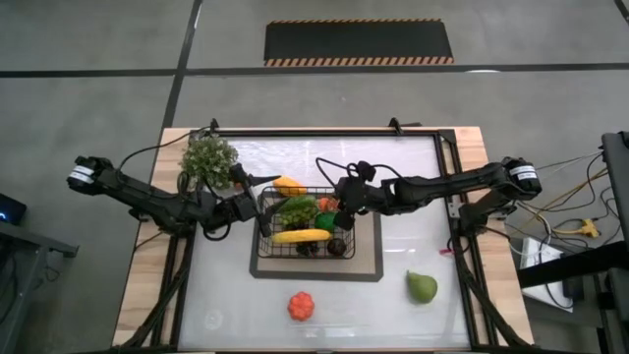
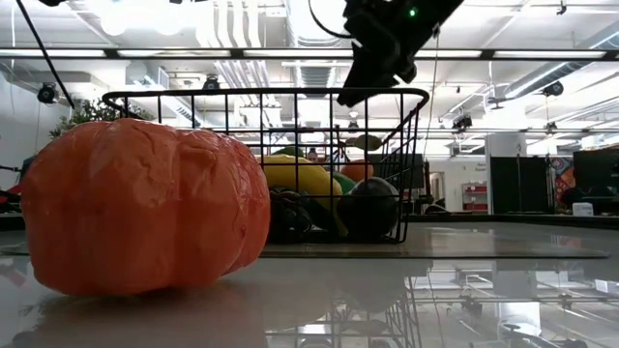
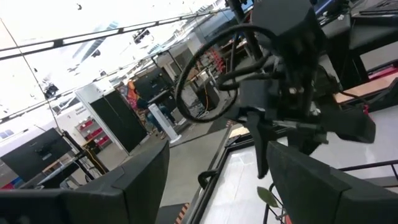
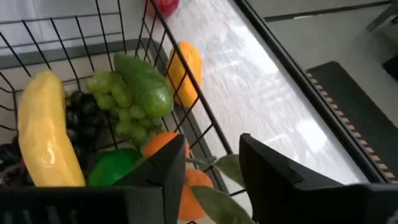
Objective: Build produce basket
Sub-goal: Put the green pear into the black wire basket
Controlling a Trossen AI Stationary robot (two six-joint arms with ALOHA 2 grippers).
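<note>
My right gripper (image 1: 343, 208) hangs over the right end of the basket (image 1: 267, 239), just above its rim. In the right wrist view my two fingers (image 4: 283, 171) stand apart with nothing between them; an orange (image 4: 166, 147) with green leaves (image 4: 214, 204) lies right below them, inside the wire. In the low view that arm reaches down from above to the basket's top edge.

My left gripper (image 1: 239, 205) sits at the basket's left end, between the leafy plant (image 1: 208, 156) and the wire side. Its wrist view looks across at my other arm, and its own fingers (image 3: 134, 180) are spread wide, holding nothing.

The basket stands on a grey mat (image 1: 366, 270) in the middle of the table (image 1: 147, 256). Inside it lie a banana (image 1: 301, 236) along the near side, dark grapes (image 1: 337, 246) by the middle of that side, green grapes (image 4: 119, 106) and an avocado-like green piece (image 4: 147, 87) in the middle, and a bright green round piece (image 4: 113, 167) beside the orange. A yellow-orange piece (image 1: 289, 185) rests at the far side; the right wrist view puts it just outside the wire.

Loose on the table: a green pear (image 1: 422, 287) near the right front, well apart from the basket, and an orange-red lumpy piece (image 1: 301, 306) at the front centre, which fills the left of the low view.
</note>
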